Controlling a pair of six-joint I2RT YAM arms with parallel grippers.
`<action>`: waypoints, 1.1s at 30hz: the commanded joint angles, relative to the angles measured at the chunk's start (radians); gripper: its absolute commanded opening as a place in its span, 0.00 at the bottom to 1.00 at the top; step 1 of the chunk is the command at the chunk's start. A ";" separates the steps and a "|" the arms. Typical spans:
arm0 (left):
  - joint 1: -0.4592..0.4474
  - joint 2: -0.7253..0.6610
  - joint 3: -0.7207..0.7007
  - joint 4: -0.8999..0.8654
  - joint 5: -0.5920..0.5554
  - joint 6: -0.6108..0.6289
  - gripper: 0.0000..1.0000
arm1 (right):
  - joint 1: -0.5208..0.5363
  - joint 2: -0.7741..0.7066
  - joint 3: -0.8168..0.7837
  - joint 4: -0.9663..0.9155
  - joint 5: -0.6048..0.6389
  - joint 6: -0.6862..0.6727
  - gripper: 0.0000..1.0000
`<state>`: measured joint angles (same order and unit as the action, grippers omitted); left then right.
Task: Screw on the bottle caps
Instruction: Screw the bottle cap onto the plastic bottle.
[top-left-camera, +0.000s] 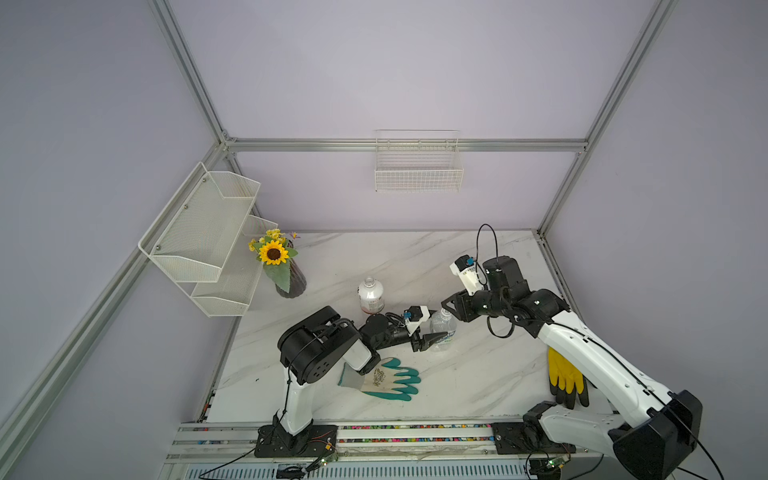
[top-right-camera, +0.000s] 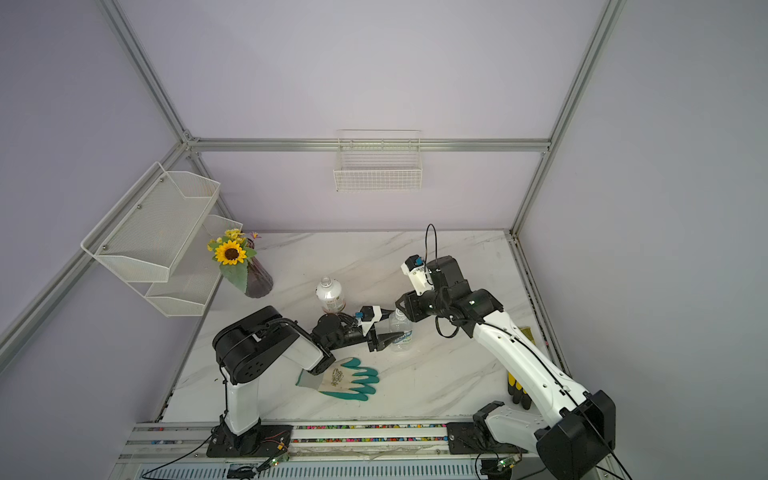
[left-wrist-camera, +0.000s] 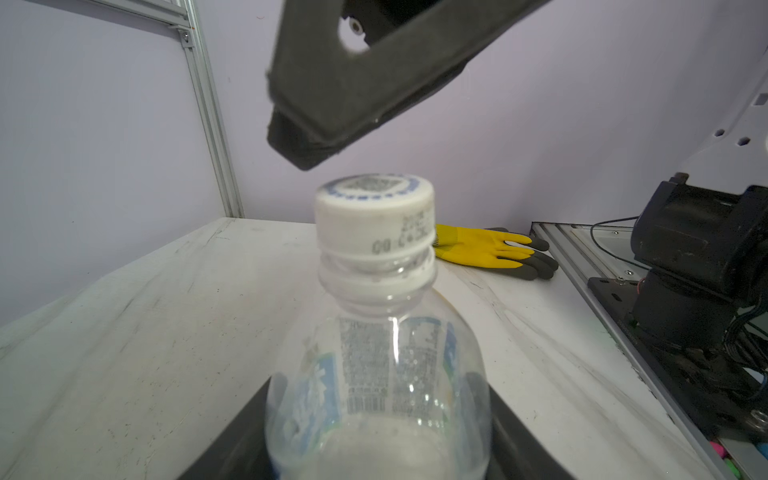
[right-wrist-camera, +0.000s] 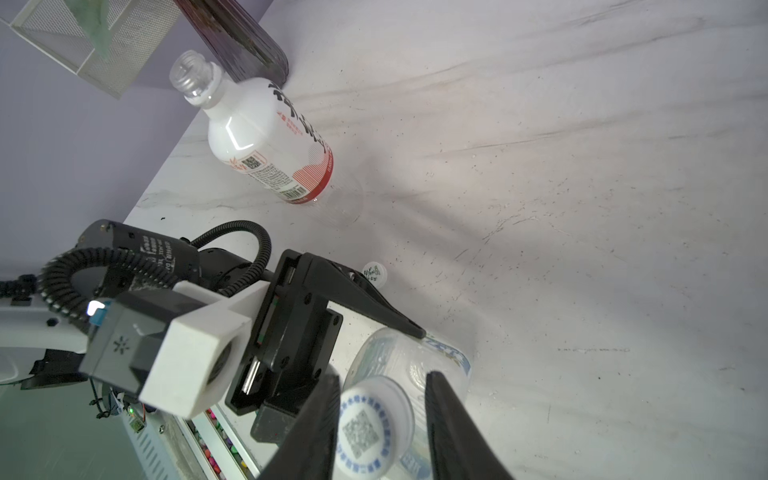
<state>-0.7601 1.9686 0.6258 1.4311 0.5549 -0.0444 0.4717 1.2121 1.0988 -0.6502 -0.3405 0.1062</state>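
My left gripper (top-left-camera: 429, 338) (left-wrist-camera: 378, 451) is shut on the lower body of the clear bottle (top-left-camera: 443, 330) (left-wrist-camera: 376, 365) with the blue-and-white label, which stands upright on the table. A white cap (left-wrist-camera: 374, 216) (right-wrist-camera: 370, 428) sits slightly tilted on its neck, with thread showing below. My right gripper (top-left-camera: 446, 309) (right-wrist-camera: 382, 376) hovers just above that cap, jaws apart on either side of it and a gap on one side. The white-wrapped bottle (top-left-camera: 370, 296) (right-wrist-camera: 270, 145) stands uncapped further back. A second small white cap (right-wrist-camera: 375, 274) lies on the table beside the left gripper.
A dark vase with a sunflower (top-left-camera: 291, 278) stands at the back left under a mesh shelf (top-left-camera: 203, 237). A green glove (top-left-camera: 386, 378) lies near the front, a yellow glove (top-left-camera: 563, 376) under the right arm. A wire basket (top-left-camera: 419, 166) hangs on the back wall.
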 joint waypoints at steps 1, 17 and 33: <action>0.002 -0.019 0.000 -0.005 0.028 -0.006 0.65 | -0.005 0.010 -0.012 0.036 -0.035 -0.003 0.35; 0.004 -0.019 0.002 -0.010 0.020 -0.008 0.65 | -0.008 -0.062 -0.074 0.018 -0.064 0.045 0.22; 0.003 -0.023 0.014 -0.047 0.017 -0.014 0.65 | -0.008 -0.097 -0.101 -0.041 -0.170 0.090 0.26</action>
<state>-0.7593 1.9667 0.6266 1.4246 0.5735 -0.0448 0.4545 1.1339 1.0111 -0.6338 -0.4179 0.1791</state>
